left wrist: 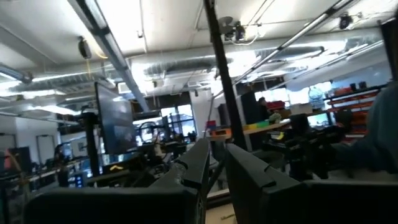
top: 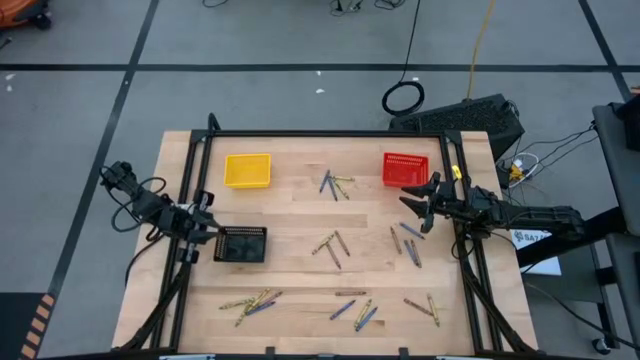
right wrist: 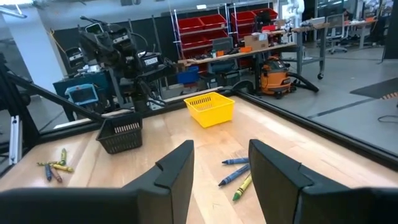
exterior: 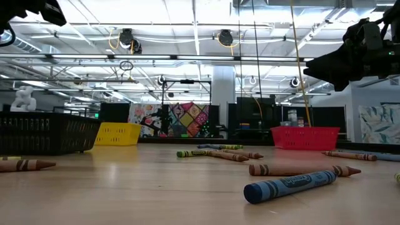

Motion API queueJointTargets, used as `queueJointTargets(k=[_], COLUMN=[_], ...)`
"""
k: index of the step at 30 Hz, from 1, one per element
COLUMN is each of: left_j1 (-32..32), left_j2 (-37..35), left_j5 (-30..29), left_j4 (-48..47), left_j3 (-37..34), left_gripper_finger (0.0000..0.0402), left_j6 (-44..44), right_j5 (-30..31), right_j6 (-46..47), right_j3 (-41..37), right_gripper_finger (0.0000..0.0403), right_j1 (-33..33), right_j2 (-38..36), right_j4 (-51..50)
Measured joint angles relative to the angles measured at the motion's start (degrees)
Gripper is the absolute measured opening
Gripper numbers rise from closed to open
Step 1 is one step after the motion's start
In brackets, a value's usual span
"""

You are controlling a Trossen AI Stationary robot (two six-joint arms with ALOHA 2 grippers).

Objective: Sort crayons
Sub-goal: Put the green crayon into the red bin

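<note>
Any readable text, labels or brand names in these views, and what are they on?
None can be read with certainty.
Blue crayon wrapper: print too blurred to read.
Brown crayons: wrapper marks unreadable.
White label by the right arm: dark letters too small to read.
Label on the left arm: illegible.

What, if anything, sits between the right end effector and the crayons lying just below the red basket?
Nothing visible does. The right end effector hovers open beside the red basket, and the nearest crayons lie on bare wood with no basket or other thing between them.
</note>
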Motion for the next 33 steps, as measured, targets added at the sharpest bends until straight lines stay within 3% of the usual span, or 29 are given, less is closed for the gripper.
queueJointTargets(k=[8, 10, 15, 22, 27, 33], left_j1=[0.0, -0.01, 0.04, 0.04, 0.74, 2.92], left_j2=[0.02, 0.02, 0.02, 0.04, 0.02, 0.02], left_j5=[0.78, -2.47, -17.9, -22.86, -32.81, -35.79], left_j4=[-1.47, -1.4, -2.26, -2.36, -2.05, -1.97], left_j3=[0.0, 0.0, 0.0, 0.02, 0.24, 0.31], left_gripper_finger=[0.0059, 0.0059, 0.0059, 0.0059, 0.0059, 0.0059], left_j6=[-4.26, -4.55, -5.07, 1.4, 3.18, 2.48], right_j5=[-0.01, -0.03, -0.05, 2.01, 7.48, 7.53], right_j6=[-0.44, -0.55, 0.69, 0.64, 0.47, -0.01], right_j3=[-0.01, -0.01, -0.02, -0.01, -0.02, -0.01], right_gripper_finger=[0.0141, 0.0141, 0.0141, 0.0141, 0.0141, 0.0141], right_j1=[0.0, 0.0, 0.0, -0.01, -0.02, -0.02], right_j2=[0.0, 0.0, 0.02, 0.02, 0.02, 0.02], right_j4=[0.0, 0.0, 0.0, 0.13, 2.23, 4.02])
